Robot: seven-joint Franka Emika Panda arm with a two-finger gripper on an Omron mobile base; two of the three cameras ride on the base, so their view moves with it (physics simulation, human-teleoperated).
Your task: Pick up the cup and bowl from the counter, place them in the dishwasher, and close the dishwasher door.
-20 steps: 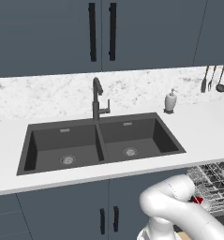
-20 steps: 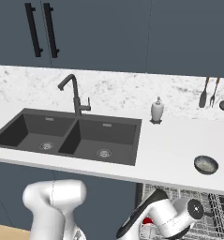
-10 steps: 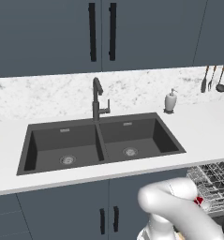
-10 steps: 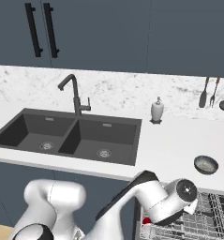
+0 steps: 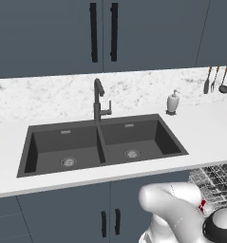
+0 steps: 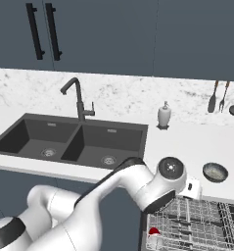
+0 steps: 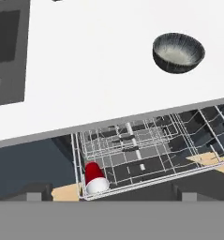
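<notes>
Pincer [image 7: 111,193]: jaws wide, both dark tips far apart at the bottom of the hand view, nothing between them, holding nothing.

Directly below and ahead of the pincer: the dishwasher [image 7: 146,154], pale wire rack pulled out from under the counter edge, dark interior beneath. In the right base view the rack [image 6: 192,228] sits under the wrist.

The cup [image 7: 95,178] is in the rack, at the corner nearest the pincer, on the side of the tip that shows at the left of the hand view. Looks tipped over, pale end facing the pincer, red body pointing away. It touches the rack wires and is clear of both tips. Same cup from the right base view [image 6: 154,231]: near the rack's front left corner. In the left base view only a red sliver [image 5: 202,206] shows past the arm.

Further out, past the rack: the counter [image 7: 85,70], white, its edge running across the hand view above the rack.

The bowl [image 7: 179,51] is on the counter, upright, well beyond the pincer and off toward the other tip's side. Dark outside, pale speckled inside. It sits near the counter's front edge [image 6: 215,172], well apart from the cup.

Farther away on the cup's side: the dark double sink [image 6: 69,139] with the black faucet [image 6: 78,98] behind it. The soap bottle [image 6: 164,115] stands at the back of the counter between the sink and the hanging utensils [image 6: 226,95].

The dishwasher door is open.
</notes>
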